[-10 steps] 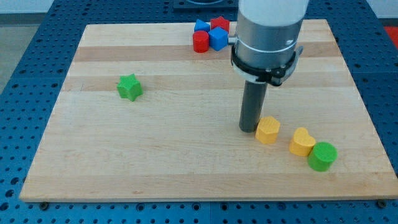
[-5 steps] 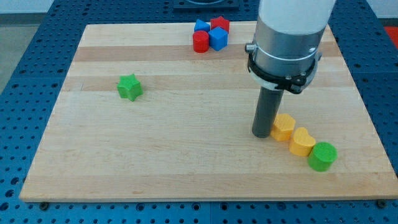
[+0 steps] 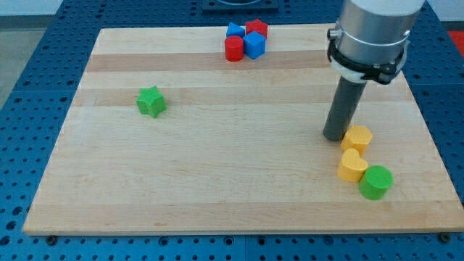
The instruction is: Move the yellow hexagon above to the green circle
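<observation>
Blue perforated metal frames the pale wooden bench point(image 3: 217, 167), which fills most of the view. Above the bench's right side the arm point(image 3: 371, 32) stands upright, its wide grey body entering from the view's top and narrowing through a black collar into the straight dark rod. My tip point(image 3: 334, 137) rests on the wood near the right edge, just left of the yellow hexagon point(image 3: 357, 138) and touching it or nearly so. No grasping hand is fitted, so nothing opens or closes; the rod only presses sideways.

The yellow hexagon sits directly above the yellow heart-like block point(image 3: 352, 166), the two close together. The green circle point(image 3: 375, 181) lies just below and right of that yellow block, touching it, toward the bench's bottom right corner. So the hexagon is above and slightly left of the green circle, with the other yellow block between them.

A green star point(image 3: 151, 101) sits alone toward the left edge. Near the top edge, around its middle, a red cylinder point(image 3: 233, 48), a blue cube point(image 3: 254, 45), another red block point(image 3: 256, 29) and another blue block point(image 3: 234, 30) cluster tightly.
</observation>
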`<act>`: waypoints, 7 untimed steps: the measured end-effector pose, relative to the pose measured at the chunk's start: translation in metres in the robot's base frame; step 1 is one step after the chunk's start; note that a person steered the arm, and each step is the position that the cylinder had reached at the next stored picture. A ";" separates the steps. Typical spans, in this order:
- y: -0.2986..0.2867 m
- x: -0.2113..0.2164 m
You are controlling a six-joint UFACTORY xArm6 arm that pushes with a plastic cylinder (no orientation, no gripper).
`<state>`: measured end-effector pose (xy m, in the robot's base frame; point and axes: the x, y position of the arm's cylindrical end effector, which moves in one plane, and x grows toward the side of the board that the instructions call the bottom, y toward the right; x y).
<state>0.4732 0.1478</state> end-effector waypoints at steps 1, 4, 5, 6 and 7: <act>0.008 -0.004; 0.037 -0.010; 0.045 -0.010; 0.048 -0.010; 0.048 -0.004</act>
